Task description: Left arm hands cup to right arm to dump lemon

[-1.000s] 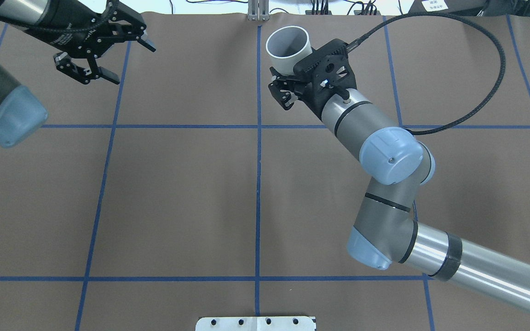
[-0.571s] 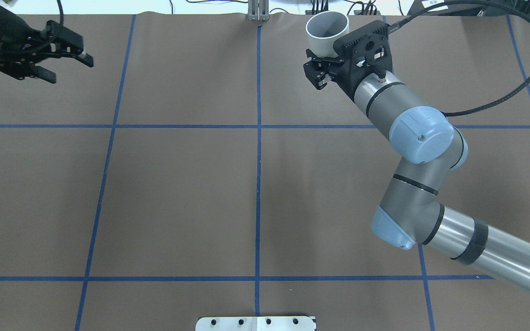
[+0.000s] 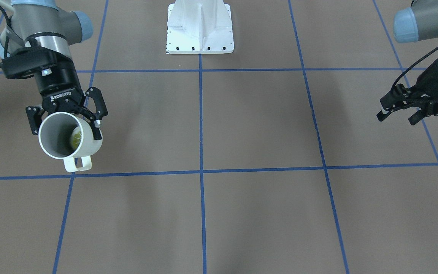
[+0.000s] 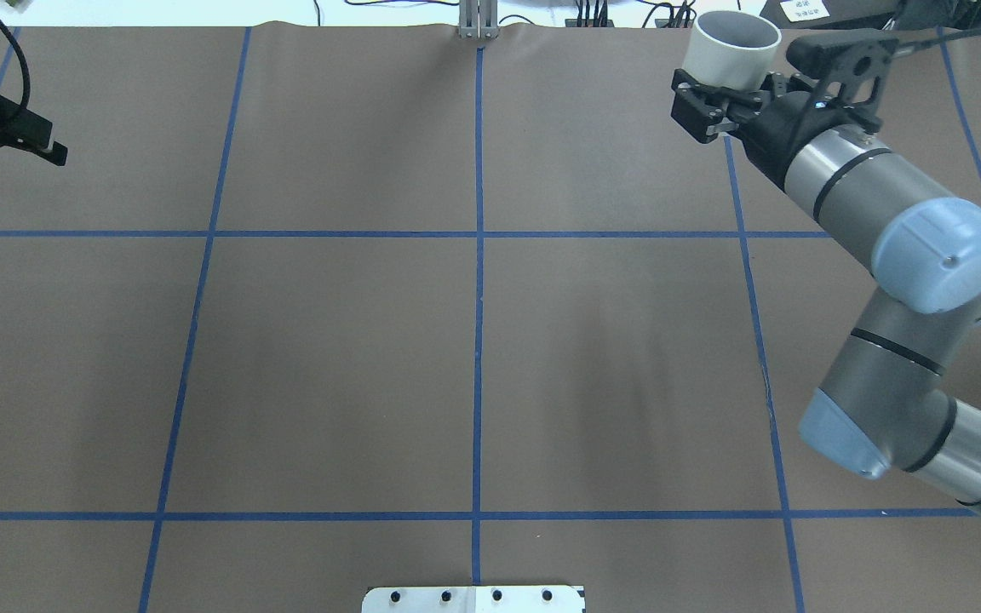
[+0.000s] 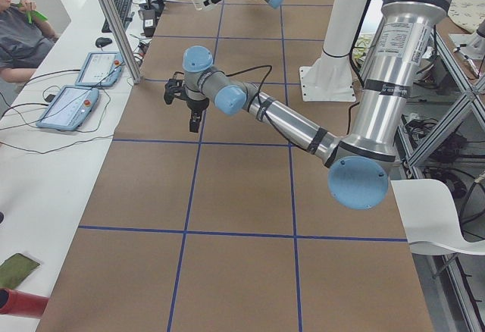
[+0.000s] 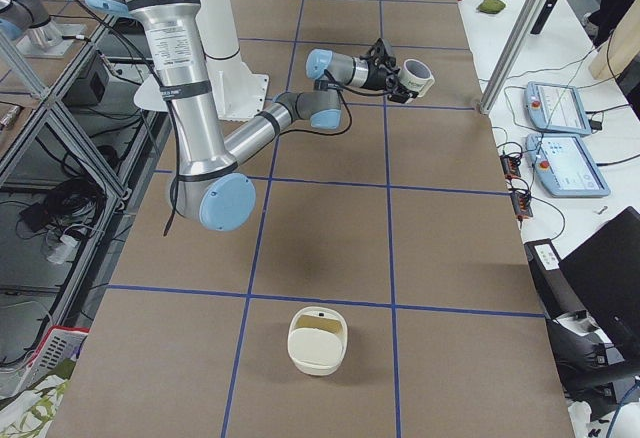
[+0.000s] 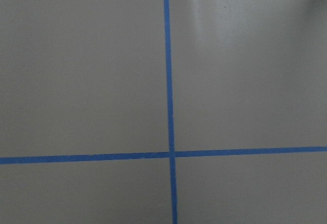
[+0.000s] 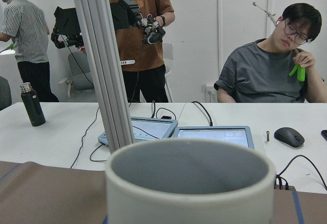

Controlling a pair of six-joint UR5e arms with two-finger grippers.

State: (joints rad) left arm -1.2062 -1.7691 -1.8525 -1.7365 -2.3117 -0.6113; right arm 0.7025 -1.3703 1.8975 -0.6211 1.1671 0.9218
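My right gripper (image 3: 67,127) is shut on the white cup (image 3: 86,146) and holds it above the table near the far right corner. The mouth faces upward and the loop handle points away from the robot. A yellow-green lemon (image 3: 75,139) lies inside the grey interior. The cup also shows in the overhead view (image 4: 729,47), the right side view (image 6: 415,76) and the right wrist view (image 8: 189,183). My left gripper (image 3: 397,114) is open and empty, far off at the table's left side, also visible in the overhead view (image 4: 22,140).
A white robot mount plate (image 3: 200,26) sits at the table's near middle. A cream bowl-like container (image 6: 318,338) stands at the right end. An aluminium post (image 8: 102,65), tablets (image 6: 560,108) and operators are beyond the far edge.
The right arm has carried the cup rightward and toward the far edge. The left gripper has drawn back to the left edge, still open.
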